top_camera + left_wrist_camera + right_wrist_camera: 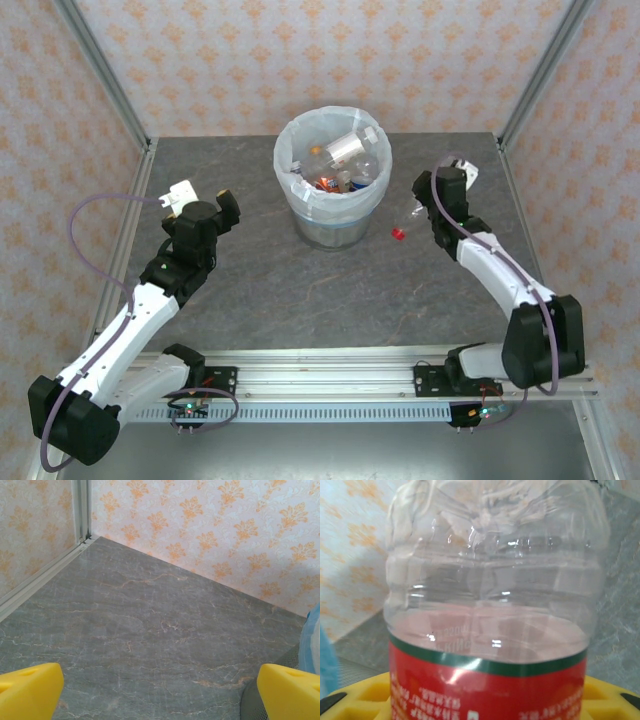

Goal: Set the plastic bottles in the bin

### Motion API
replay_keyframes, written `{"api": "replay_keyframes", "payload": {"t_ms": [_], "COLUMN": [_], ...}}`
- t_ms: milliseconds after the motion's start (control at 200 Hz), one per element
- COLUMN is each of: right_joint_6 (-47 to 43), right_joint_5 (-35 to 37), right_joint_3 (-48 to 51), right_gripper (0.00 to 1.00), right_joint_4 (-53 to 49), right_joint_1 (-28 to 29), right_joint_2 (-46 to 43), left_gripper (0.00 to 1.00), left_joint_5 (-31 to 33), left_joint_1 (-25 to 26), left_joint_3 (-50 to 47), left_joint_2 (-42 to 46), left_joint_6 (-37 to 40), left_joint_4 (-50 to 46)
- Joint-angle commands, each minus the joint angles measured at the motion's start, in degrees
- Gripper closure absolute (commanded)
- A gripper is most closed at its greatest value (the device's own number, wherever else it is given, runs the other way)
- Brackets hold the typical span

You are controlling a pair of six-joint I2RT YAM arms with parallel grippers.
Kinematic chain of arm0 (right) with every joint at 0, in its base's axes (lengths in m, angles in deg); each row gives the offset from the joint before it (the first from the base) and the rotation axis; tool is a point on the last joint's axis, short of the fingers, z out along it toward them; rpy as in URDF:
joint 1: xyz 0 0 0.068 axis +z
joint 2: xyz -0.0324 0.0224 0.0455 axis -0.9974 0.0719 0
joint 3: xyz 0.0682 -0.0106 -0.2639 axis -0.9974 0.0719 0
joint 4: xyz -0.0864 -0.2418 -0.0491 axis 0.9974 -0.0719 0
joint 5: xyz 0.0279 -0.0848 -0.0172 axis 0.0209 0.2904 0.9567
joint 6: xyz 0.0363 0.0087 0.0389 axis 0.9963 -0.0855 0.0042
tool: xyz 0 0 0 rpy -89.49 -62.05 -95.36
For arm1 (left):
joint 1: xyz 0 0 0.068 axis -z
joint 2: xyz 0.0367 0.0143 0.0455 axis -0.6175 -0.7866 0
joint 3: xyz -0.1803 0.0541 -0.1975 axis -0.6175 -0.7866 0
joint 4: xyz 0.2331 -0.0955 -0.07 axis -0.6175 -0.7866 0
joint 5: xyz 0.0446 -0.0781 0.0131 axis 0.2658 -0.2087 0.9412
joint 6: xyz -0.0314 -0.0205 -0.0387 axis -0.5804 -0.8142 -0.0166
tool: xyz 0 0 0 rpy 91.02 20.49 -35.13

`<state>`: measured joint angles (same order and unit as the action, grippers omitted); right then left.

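Bottles lie in the bin; we find one red-label bottle outstanding, clamped in the right hand just beside it. Left hand wide, empty.

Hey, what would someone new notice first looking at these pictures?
The grey bin in the middle, white-lined and holding several plastic bottles. Just right of it, the right gripper holds a clear red-labelled bottle with a red cap; the left gripper hangs open on the left.
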<state>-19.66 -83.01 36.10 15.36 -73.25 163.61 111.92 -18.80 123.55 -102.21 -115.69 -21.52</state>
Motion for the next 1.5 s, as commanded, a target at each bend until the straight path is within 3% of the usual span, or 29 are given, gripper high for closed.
{"api": "replay_keyframes", "payload": {"t_ms": [0, 315, 711, 921, 1021, 1236, 1361, 1496], "right_joint_6": [-1.6, 0.6, -18.1, -8.2, -9.5, -10.5, -5.7, -7.2], "right_joint_5": [-0.8, -9.7, -22.6, -21.7, -16.6, 10.2, 13.8, 18.1], "right_joint_3": [-0.1, -6.2, -22.1, -31.4, -32.0, -29.8, -29.4, -28.2], "right_gripper": [0.48, 0.47, 0.45, 0.45, 0.44, 0.4, 0.39, 0.36], "right_joint_4": [3.7, 5.0, 7.6, 7.1, 8.9, 21.9, 24.9, 27.3], "right_joint_1": [0.1, 0.5, 5.9, 6.8, 11.8, 21.6, 23.9, 27.2], "right_joint_2": [-4.6, -9.4, -2.4, 4.4, 7.8, 15.2, 18.5, 20.3], "left_gripper": [0.0, 0.0, 0.0, 0.0, 0.0, 0.0, 0.0, 0.0], "left_joint_5": [2.2, -4.6, -11.0, -10.7, -10.8, -11.5, -11.2, -10.5], "left_joint_1": [-0.7, -0.8, -0.9, -0.8, -0.8, -0.8, -0.8, -0.9], "left_joint_3": [0.1, 1.4, 3.3, 2.8, 2.5, 3.1, 3.1, 2.9], "left_joint_2": [0.7, 0.0, -0.4, -0.4, -0.7, -1.4, -1.0, -0.7], "left_joint_6": [-1.9, -2.3, -3.2, -3.3, -3.8, -2.9, -2.2, -1.6], "left_joint_4": [-0.1, 1.1, 1.3, 0.3, 0.8, 0.5, -0.3, -0.6]}}
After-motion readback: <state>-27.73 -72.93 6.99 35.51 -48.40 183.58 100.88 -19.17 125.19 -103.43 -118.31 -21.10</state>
